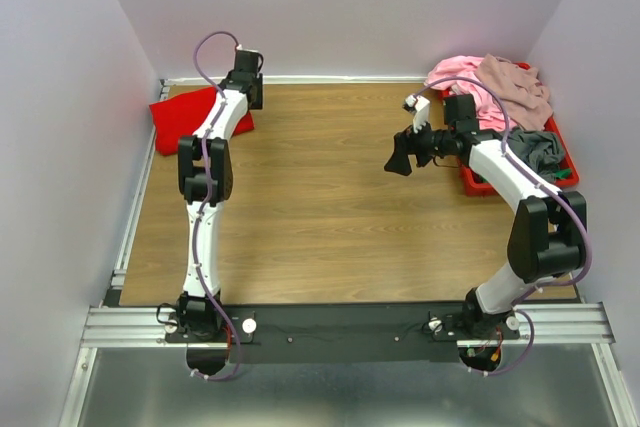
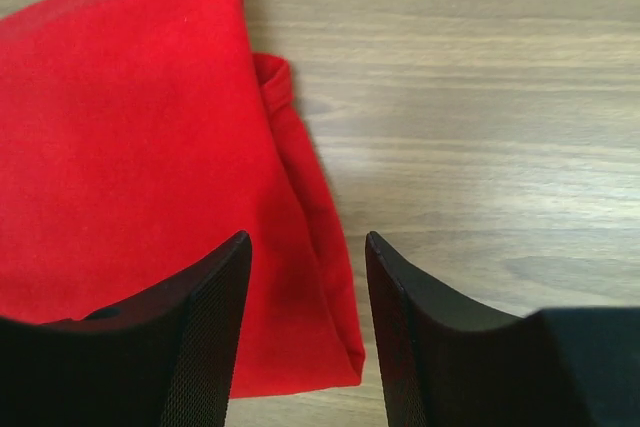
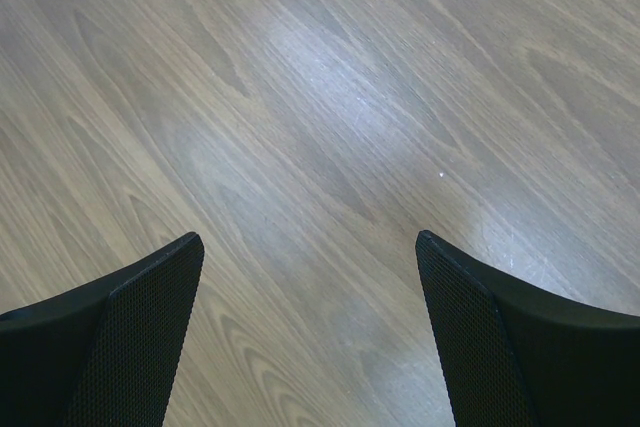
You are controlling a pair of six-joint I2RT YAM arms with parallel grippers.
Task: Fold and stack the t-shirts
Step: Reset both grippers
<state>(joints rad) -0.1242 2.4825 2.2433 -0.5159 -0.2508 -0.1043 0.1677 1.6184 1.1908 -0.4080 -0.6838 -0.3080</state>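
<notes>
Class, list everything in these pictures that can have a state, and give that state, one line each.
red shirt: folded, flat on the table
pink shirt: crumpled, piled on the tray
mauve shirt: crumpled, atop the pile
grey shirt: crumpled, in the tray
tray: filled with unfolded shirts
left gripper: open, over the red shirt's edge
right gripper: open, empty, over the table

Red t-shirt (image 2: 130, 147) was cut by left wrist view's left edge; overhead, left arm (image 1: 222, 122) hid its middle.
</notes>
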